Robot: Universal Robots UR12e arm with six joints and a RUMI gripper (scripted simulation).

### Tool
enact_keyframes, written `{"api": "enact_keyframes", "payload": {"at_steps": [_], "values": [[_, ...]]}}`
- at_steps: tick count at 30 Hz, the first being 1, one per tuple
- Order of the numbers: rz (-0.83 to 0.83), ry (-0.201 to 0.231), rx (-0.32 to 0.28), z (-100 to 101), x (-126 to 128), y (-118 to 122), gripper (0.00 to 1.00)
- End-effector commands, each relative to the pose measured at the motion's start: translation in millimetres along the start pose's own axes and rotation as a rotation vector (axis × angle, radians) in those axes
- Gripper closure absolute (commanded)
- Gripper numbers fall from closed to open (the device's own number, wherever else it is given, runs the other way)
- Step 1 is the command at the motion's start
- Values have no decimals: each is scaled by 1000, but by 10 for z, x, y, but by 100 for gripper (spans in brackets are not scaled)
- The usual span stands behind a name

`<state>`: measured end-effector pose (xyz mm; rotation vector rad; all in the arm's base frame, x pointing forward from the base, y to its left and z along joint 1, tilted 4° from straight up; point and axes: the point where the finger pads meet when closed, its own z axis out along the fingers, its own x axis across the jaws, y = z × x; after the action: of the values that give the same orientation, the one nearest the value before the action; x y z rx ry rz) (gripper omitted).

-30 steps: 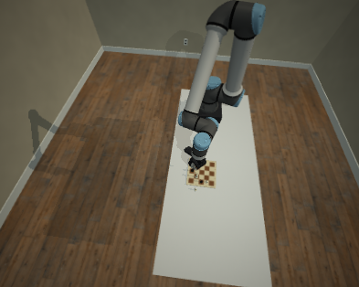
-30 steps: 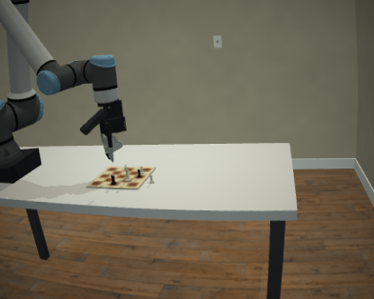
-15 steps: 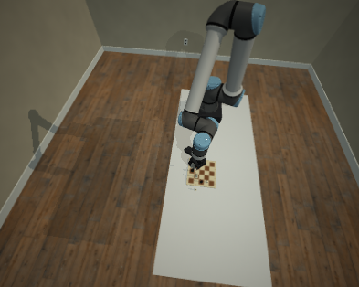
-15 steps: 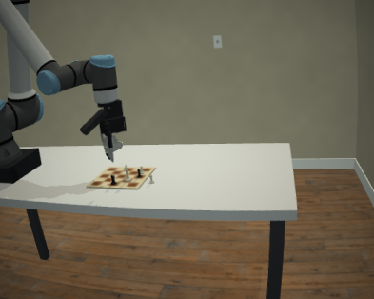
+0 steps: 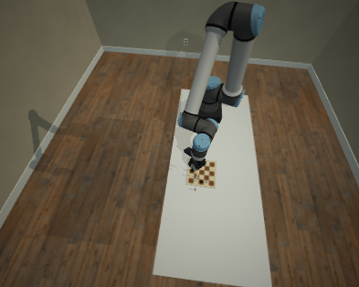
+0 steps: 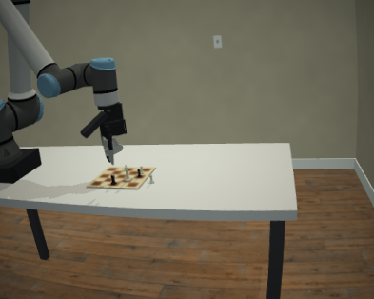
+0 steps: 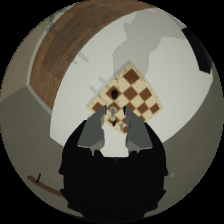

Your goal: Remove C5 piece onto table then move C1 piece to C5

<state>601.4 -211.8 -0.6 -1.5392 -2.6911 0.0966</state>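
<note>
My gripper [image 5: 194,168] [image 6: 111,163] [image 7: 115,106] points down above the board, its fingers partly apart with nothing between them. The checkered board [image 6: 90,186] [image 7: 160,108] carries a tall white piece [image 5: 196,175] [image 6: 127,174] [image 7: 113,112], a black piece [image 5: 192,171] [image 6: 113,180] [image 7: 114,93], another black piece [image 5: 201,182] [image 6: 139,173] and a small white piece [image 6: 141,169] [image 7: 121,126]. All look upright. A white piece [image 5: 195,189] [image 6: 151,180] stands upright on the table just off the board's edge. The edge letters are too small to read.
The white table [image 5: 216,238] [image 6: 226,181] holds the board. The arm's dark base [image 6: 16,164] stands at the table's far end from the off-board piece. The pieces on the board stand close together beneath the fingers.
</note>
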Motion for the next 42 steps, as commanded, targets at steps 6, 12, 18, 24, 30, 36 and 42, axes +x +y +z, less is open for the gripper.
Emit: {"api": "enact_keyframes", "payload": {"at_steps": [6, 12, 18, 24, 30, 36, 42], "values": [[0, -1, -1, 103, -7, 1, 78], [0, -1, -1, 199, -8, -2, 78], [0, -1, -1, 259, -9, -3, 78], [0, -1, -1, 333, -9, -5, 78], [0, -1, -1, 380, -10, -7, 78], [0, -1, -1, 396, -10, -7, 78], [0, -1, -1, 403, -10, -7, 78]]}}
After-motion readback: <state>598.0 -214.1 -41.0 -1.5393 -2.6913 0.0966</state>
